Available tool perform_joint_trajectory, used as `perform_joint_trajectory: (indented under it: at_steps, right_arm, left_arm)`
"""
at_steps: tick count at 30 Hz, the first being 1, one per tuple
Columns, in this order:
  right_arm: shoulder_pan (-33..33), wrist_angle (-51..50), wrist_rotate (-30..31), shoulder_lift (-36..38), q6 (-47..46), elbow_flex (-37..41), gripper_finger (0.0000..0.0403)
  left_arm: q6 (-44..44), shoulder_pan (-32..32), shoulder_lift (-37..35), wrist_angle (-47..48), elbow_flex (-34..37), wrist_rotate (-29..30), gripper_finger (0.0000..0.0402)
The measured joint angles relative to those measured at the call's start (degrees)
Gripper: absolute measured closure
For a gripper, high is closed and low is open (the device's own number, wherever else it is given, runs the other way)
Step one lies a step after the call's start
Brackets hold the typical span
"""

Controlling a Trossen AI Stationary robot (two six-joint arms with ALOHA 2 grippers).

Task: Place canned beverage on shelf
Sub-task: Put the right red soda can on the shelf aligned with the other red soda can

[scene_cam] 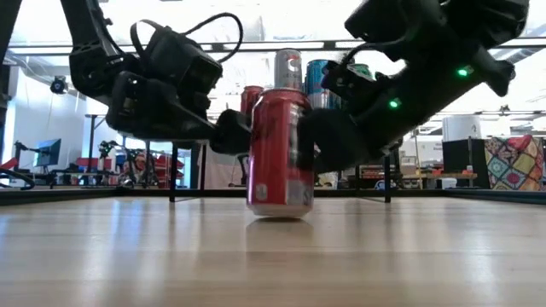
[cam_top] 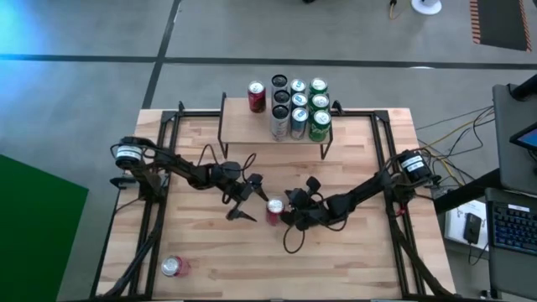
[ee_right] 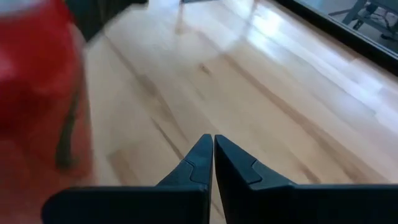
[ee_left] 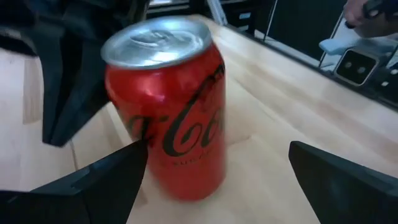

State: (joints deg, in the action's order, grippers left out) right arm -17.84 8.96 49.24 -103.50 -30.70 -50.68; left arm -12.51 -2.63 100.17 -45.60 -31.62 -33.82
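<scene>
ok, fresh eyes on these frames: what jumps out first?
An upright red cola can with a silver top stands mid-table, flanked by both dark arms: the left hand is open around it without gripping, and the right hand is shut just beside it. At the table's back edge, the low light-wood shelf on black legs already carries a cluster of cans, and a stray red can lies near the front left corner.

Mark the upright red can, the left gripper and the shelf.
upright red can (ee_left: 171,130): left wrist view, on its red side wall.
left gripper (ee_left: 217,171): left wrist view, midway between its open fingertips.
shelf (cam_top: 239,126): high view, bare board left of the cans.
</scene>
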Motion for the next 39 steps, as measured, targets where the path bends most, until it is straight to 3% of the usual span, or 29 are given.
perform_joint_trajectory:
  at_steps: [9,15,21,23,26,32,39]
  right_arm:
    - [-0.77,0.03,0.59,1.0,-2.69,2.61,0.0394]
    - [-0.86,-0.69,4.4,2.41,-2.47,3.49,0.0394]
    - [-4.48,-1.45,7.53,7.22,-3.72,3.54,0.0394]
    - [-5.74,-4.38,8.64,9.01,-5.26,3.83,0.0394]
    - [-6.55,-10.15,10.17,11.79,-10.4,4.25,0.0394]
    - [-8.58,-19.11,12.46,14.31,-20.11,5.89,0.0394]
    - [-9.45,-19.29,12.5,14.99,-21.42,6.15,0.0394]
  left_arm:
    - [0.06,1.18,-0.89,0.06,0.0,0.16,0.0025]
    - [1.08,1.79,-0.94,0.09,0.27,0.81,0.0025]
    - [1.63,1.84,-1.13,-1.09,0.2,15.31,0.0025]
    - [1.66,1.72,-1.13,-1.96,0.2,16.32,0.0025]
    - [1.68,2.0,-1.12,-2.59,-0.27,15.47,0.0025]
    - [0.54,1.98,0.24,-2.43,-3.18,5.14,0.0025]
    - [-3.03,0.51,3.46,-0.54,-8.15,4.3,0.0025]
